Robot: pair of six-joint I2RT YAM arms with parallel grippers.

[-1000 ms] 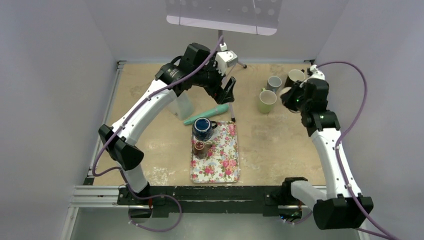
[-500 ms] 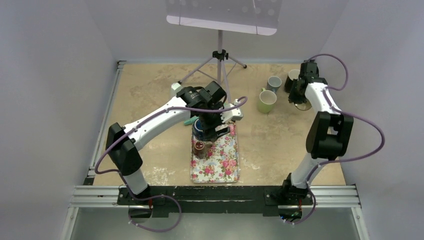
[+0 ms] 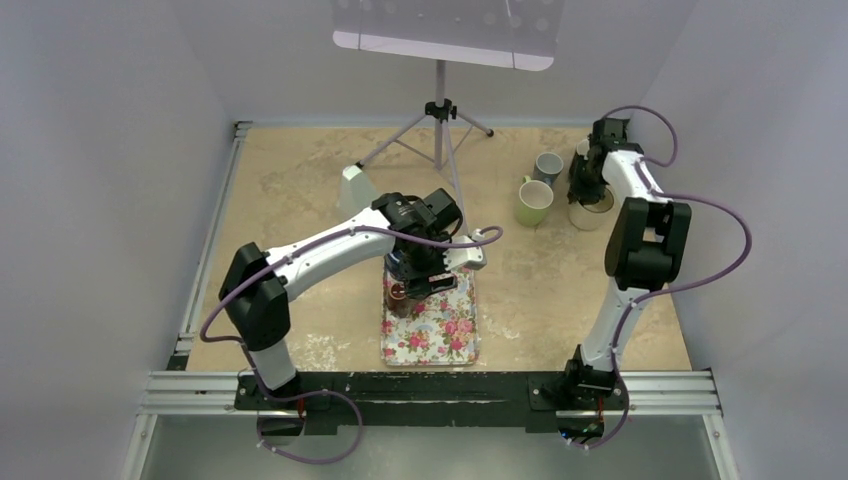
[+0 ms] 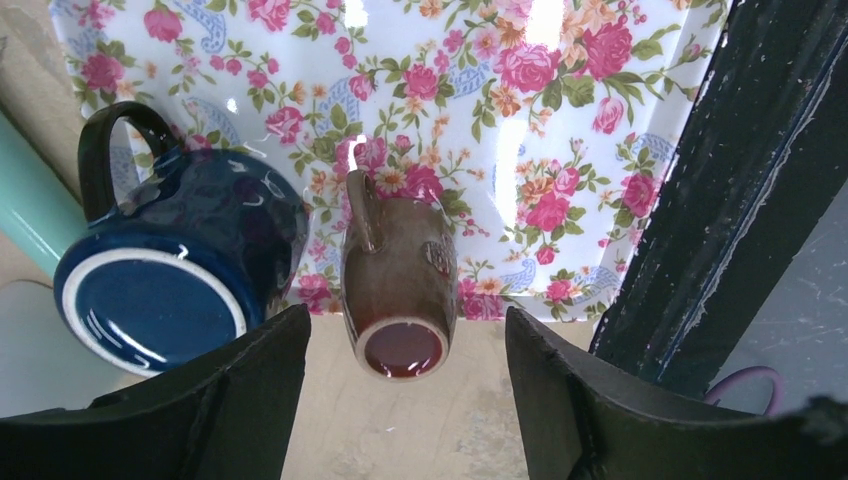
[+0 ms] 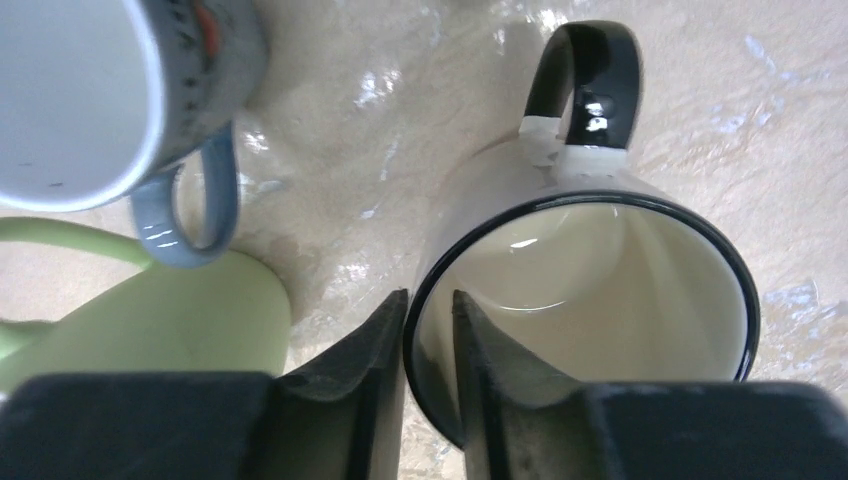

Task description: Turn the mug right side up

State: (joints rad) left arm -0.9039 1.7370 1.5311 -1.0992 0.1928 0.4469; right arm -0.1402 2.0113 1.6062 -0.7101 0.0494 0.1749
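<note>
A small brown mug (image 4: pixel 400 270) stands upside down on the floral tray (image 4: pixel 560 120), its base up; it also shows in the top view (image 3: pixel 397 293). A dark blue mug (image 4: pixel 170 270) stands upside down right beside it. My left gripper (image 4: pixel 405 400) is open just above the brown mug, one finger on each side, not touching; in the top view (image 3: pixel 425 270) it covers most of the blue mug. My right gripper (image 5: pixel 430 350) is opening to let go of the rim of a cream mug with black rim and handle (image 5: pixel 600 260), which is upright, mouth up, at the far right (image 3: pixel 592 212).
A green mug (image 3: pixel 534 202) and a grey-blue mug (image 3: pixel 547 166) stand upright just left of the cream mug. A tripod stand (image 3: pixel 438 120) is at the back, a translucent container (image 3: pixel 353 185) at mid left. A teal cylinder (image 4: pixel 25 205) lies by the blue mug.
My left arm has swung from the back down over the tray and lowered toward the two mugs. My right arm has lowered and the cream mug now sits mouth up.
</note>
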